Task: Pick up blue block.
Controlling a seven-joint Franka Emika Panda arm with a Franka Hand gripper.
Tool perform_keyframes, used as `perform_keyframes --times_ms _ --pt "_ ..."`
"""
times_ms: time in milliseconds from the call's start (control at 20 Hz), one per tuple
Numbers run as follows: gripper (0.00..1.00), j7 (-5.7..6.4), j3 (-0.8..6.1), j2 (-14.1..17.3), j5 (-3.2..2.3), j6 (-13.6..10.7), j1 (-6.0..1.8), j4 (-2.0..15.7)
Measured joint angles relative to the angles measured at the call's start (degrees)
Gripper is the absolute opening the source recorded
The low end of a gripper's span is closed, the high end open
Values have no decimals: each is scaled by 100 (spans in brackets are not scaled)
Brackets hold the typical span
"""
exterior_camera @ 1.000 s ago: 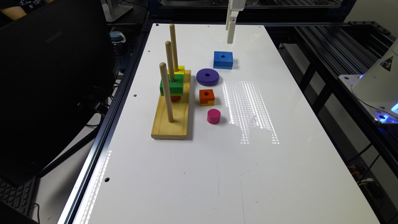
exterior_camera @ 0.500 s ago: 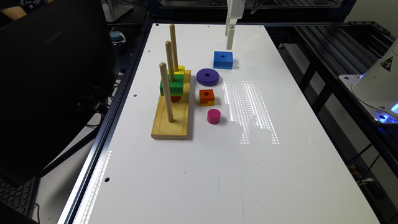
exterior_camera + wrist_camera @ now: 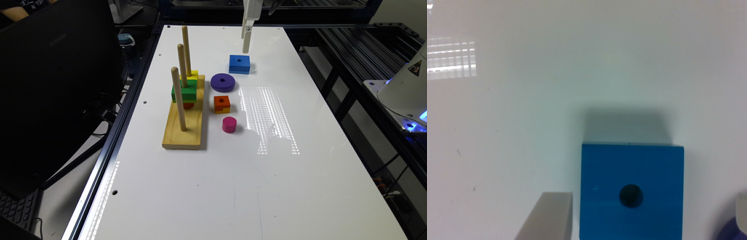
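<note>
The blue block (image 3: 239, 63) lies flat on the white table (image 3: 300, 186) toward the far end, a small round hole in its top. My gripper (image 3: 246, 41) hangs just above and a little behind it in the exterior view. In the wrist view the blue block (image 3: 632, 192) sits between my two fingers, one grey finger (image 3: 548, 216) beside one edge and the other at the frame's border. The gripper (image 3: 644, 220) is open and holds nothing; a small gap separates the near finger from the block.
A purple ring (image 3: 222, 82) lies close in front of the block. An orange-and-yellow cube (image 3: 222, 103) and a pink cylinder (image 3: 229, 124) follow nearer the camera. A wooden peg base (image 3: 183, 130) with green and yellow blocks stands on the exterior view's left.
My gripper has come down toward the blue block. The block and the other pieces have stayed put.
</note>
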Motion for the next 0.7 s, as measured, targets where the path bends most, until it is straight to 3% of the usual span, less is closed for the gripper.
perform_keyframes --times_ms 350,700 --pt "100 -21 -6 23 -1 5 -20 17" --pt "100 -31 -6 192 -1 163 -28 30"
